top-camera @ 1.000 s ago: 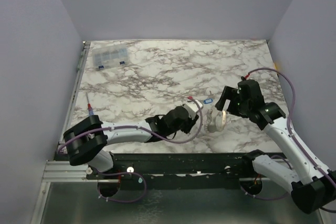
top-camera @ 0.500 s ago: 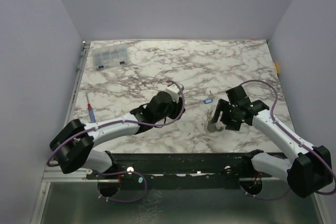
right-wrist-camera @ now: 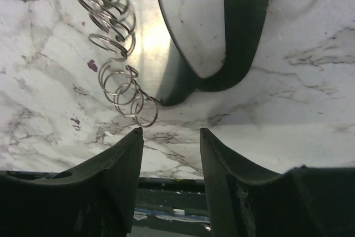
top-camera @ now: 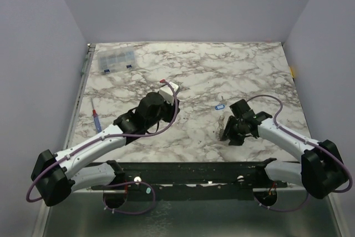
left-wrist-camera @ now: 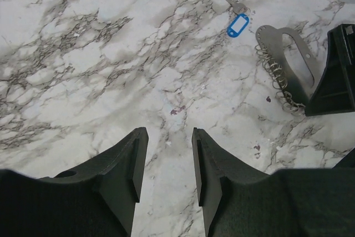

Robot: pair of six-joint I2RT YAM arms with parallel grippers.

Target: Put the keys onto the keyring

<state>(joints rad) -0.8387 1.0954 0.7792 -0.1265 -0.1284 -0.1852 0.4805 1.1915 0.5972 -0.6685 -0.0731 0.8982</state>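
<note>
A small silver key (left-wrist-camera: 232,4) with a blue tag (left-wrist-camera: 238,24) lies flat on the marble; the blue tag (top-camera: 219,105) also shows from above. Just nearer stands a metal plate (left-wrist-camera: 302,54) with a slot, and several thin wire rings (left-wrist-camera: 275,76) are strung along its edge. I cannot tell which of them is the keyring. My right gripper (right-wrist-camera: 171,131) sits low beside the plate (right-wrist-camera: 191,20), open with nothing between its fingers, and the rings (right-wrist-camera: 119,81) end just off its left fingertip. My left gripper (left-wrist-camera: 169,137) hovers open and empty over bare marble, well left of the tag.
A clear compartment box (top-camera: 116,59) sits at the back left. A red-and-blue pen-like tool (top-camera: 96,117) lies near the left edge. The table's near edge (top-camera: 183,159) runs close below the right gripper (top-camera: 229,130). The right gripper's black finger (left-wrist-camera: 335,76) stands by the plate.
The left arm has pulled back and to the left, away from the plate. The right gripper has come down towards the near edge beside the plate, and its jaws have narrowed.
</note>
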